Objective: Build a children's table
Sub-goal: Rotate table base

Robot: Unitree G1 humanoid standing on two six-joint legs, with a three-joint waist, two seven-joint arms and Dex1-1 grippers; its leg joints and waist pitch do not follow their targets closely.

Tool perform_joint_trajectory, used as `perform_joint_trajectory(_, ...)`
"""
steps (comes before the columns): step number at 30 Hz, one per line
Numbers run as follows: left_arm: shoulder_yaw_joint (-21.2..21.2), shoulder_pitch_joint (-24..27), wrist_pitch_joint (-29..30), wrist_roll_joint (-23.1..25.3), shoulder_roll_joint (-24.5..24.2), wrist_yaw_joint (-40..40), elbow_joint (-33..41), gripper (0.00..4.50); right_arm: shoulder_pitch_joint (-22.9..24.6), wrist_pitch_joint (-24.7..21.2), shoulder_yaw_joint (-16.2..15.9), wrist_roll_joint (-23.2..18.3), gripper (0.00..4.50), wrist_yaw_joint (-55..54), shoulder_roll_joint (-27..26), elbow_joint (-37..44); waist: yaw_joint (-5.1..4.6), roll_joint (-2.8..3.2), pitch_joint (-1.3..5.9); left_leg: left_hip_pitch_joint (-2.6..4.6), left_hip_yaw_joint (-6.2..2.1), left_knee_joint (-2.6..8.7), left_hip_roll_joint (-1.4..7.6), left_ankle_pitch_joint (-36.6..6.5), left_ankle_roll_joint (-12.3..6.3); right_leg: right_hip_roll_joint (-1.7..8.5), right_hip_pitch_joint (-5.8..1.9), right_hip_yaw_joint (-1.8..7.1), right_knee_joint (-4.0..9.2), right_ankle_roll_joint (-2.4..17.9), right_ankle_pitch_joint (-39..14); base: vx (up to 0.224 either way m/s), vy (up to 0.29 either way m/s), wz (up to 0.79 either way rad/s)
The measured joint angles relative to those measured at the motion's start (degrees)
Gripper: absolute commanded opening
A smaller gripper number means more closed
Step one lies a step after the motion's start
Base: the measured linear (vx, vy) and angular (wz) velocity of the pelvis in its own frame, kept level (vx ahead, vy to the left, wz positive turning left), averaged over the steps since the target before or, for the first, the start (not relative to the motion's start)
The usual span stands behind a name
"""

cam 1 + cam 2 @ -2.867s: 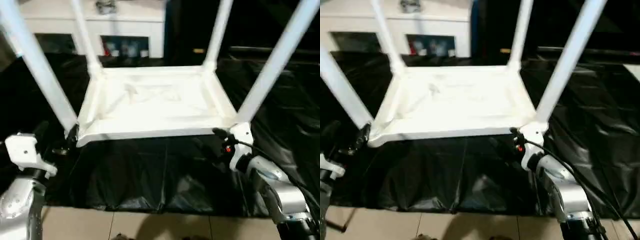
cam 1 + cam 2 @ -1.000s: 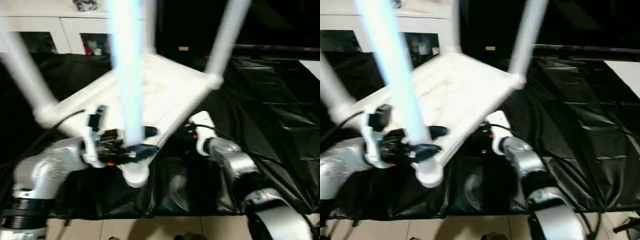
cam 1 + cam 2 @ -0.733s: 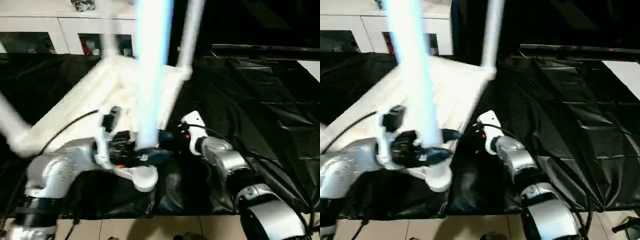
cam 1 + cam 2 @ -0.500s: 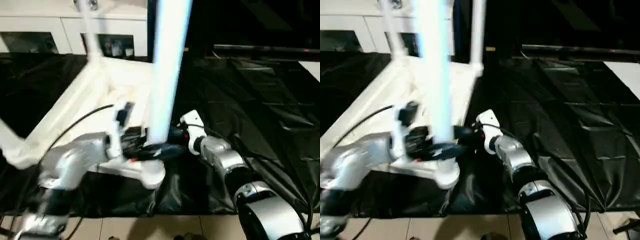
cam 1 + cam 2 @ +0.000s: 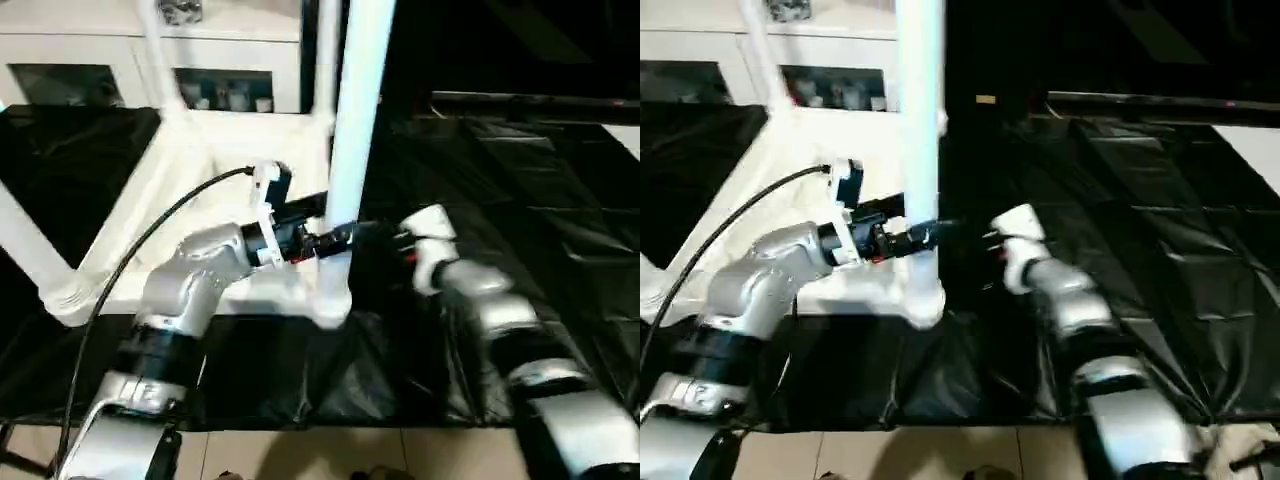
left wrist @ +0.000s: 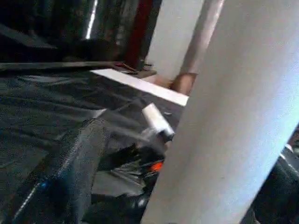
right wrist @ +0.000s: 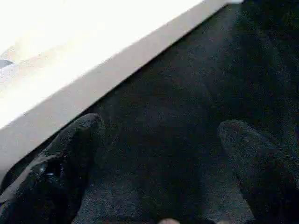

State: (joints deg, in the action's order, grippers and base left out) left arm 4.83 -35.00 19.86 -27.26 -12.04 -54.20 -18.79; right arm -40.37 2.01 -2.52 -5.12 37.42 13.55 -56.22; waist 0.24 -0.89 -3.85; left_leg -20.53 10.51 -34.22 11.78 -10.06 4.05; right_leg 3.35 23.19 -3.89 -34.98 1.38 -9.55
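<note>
At the far left of the head views, one corner socket of the children's table (image 5: 62, 295) hangs near the picture's edge with a leg (image 5: 28, 247) rising from it. The inverted tabletop (image 5: 215, 165) lies upside down on the black sheeting (image 5: 520, 180) that covers the floor. Three seconds ago it sat square to the robot with all four legs standing; now it is swung round, so that a long side runs away from the robot on the left and a different corner sits close in front.

Moving right, the left hand (image 5: 340, 238) is around the near leg (image 5: 355, 120) just above its socket, its black fingers (image 6: 70, 163) spread wide, one on each side of the tube. The left wrist view shows the white tube close against one finger, so this reads as a wide hold on the leg, though contact on the far side cannot be confirmed. A second ago this arm reached in lower and further left; it has since swept right with the leg.

Further right, the right hand (image 5: 985, 235) stands open, its fingers (image 7: 70, 154) spread over black sheeting beside the tabletop's white edge, gripping nothing.

With four legs seated, the build looks nearly complete; the turning suggests repositioning before righting the table.
</note>
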Motion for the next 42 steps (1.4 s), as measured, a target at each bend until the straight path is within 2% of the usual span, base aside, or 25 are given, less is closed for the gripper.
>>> perform_joint_trajectory(4, 0.86, -0.37, -1.98, 1.58, -0.28, -1.37, -0.2, 4.5, 2.13, 0.03, -0.3, -0.43, 4.44, 5.6, 1.62, 5.05, 0.22, 0.03, 0.02, -0.03, -0.03, 0.0, 0.01, 0.0, 0.0, 0.0, 0.0, -0.04, 0.0, 0.01, 0.0, 0.0, 0.0, 0.0)
perform_joint_trajectory(10, 5.42, 2.49, -4.11, 4.86, -8.4, -11.6, -2.22, 4.5, 7.44, -1.7, -2.34, -1.46, 4.44, 14.59, 6.84, 12.42, 0.8, 0.15, 0.01, -0.27, -0.03, 0.02, 0.01, -0.01, -0.02, 0.0, 0.11, -0.05, 0.09, 0.24, 0.13, 0.0, 0.0, 0.0)
perform_joint_trajectory(12, 7.57, 2.39, -7.55, 8.58, -11.18, -13.95, -6.04, 4.5, 9.34, -1.87, -3.73, -1.37, 4.44, 17.68, 8.53, 16.1, 1.35, 0.24, -0.04, -0.29, -0.03, 0.02, 0.01, -0.01, -0.02, 0.0, 0.15, -0.05, 0.09, 0.24, 0.13, 0.0, 0.0, 0.0)
perform_joint_trajectory(15, 8.07, 1.31, -11.32, 12.42, -12.95, -15.04, -12.54, 4.5, 11.09, -2.56, -4.76, -1.34, 4.44, 21.15, 10.69, 19.68, 1.91, 0.28, -0.08, -0.32, -0.03, 0.01, 0.01, -0.01, -0.02, 0.0, 0.16, -0.05, 0.09, 0.13, 0.06, 0.0, 0.0, 0.0)
perform_joint_trajectory(17, 8.95, -0.18, -14.56, 14.67, -14.13, -15.46, -16.0, 4.21, 11.58, -3.21, -5.39, -1.35, 4.5, 23.21, 11.61, 21.48, 2.26, 0.29, -0.09, -0.36, -0.02, 0.01, 0.0, -0.01, -0.02, 0.01, 0.16, -0.02, 0.09, -0.06, -0.05, 0.0, 0.0, 0.0)
perform_joint_trajectory(19, 10.1, -2.07, -18.31, 17.25, -15.16, -15.74, -19.4, 4.11, 12.12, -4.01, -6.08, -1.33, 4.5, 25.12, 12.95, 23.88, 2.68, 0.29, -0.09, -0.35, -0.02, -0.01, 0.0, 0.0, -0.02, 0.02, 0.14, -0.01, 0.09, -0.07, -0.05, 0.0, 0.0, 0.0)
perform_joint_trajectory(21, 11.97, -4.27, -20.84, 19.32, -15.56, -16.73, -22.95, 3.87, 13.36, -5.47, -6.9, -1.42, 4.5, 27.37, 14.85, 26.95, 3.22, 0.31, -0.09, -0.35, -0.02, -0.02, 0.0, 0.0, -0.02, 0.03, 0.1, 0.0, 0.1, -0.08, -0.06, 0.0, 0.0, 0.0)
perform_joint_trajectory(27, 13.19, -8.28, -22.38, 20.94, -13.62, -20.33, -30.03, 3.34, 15.18, -10.92, -7.02, -3.81, 4.5, 31.31, 16.97, 33.96, 3.51, 0.38, -0.08, -0.37, -0.02, -0.03, 0.01, 0.0, -0.02, 0.03, 0.09, -0.01, 0.09, 0.17, 0.09, 0.0, 0.0, 0.0)
perform_joint_trajectory(32, 13.75, -10.58, -24.56, 22.77, -11.86, -21.54, -35.33, 3.03, 16.08, -12.87, -7.01, -4.2, 4.5, 31.76, 17.68, 36.17, 3.48, 0.91, 0.06, -0.42, -0.03, -0.06, 0.0, 0.0, -0.03, 0.03, 0.09, -0.02, 0.15, 0.23, 0.12, 0.0, 0.0, 0.0)
perform_joint_trajectory(39, 14.37, -12.24, -26.92, 25.23, -11.28, -21.85, -41.77, 2.38, 18.5, -15.42, -6.99, -4.48, 4.5, 31.51, 18.69, 40.61, 3.37, 2.03, 0.06, -0.45, -0.08, -0.05, 0.0, 0.0, -0.04, 0.03, 0.09, -0.08, 0.19, 0.21, 0.11, 0.0, 0.0, 0.0)
perform_joint_trajectory(42, 14.39, -12.9, -27.51, 26.33, -11.3, -21.76, -43.6, 2.3, 19.0, -16.32, -6.99, -4.52, 4.5, 31.38, 18.99, 42.07, 3.47, 2.11, 0.07, -0.46, -0.11, -0.05, 0.01, 0.0, -0.04, 0.03, 0.08, -0.11, 0.19, -0.04, -0.03, 0.0, 0.0, 0.0)
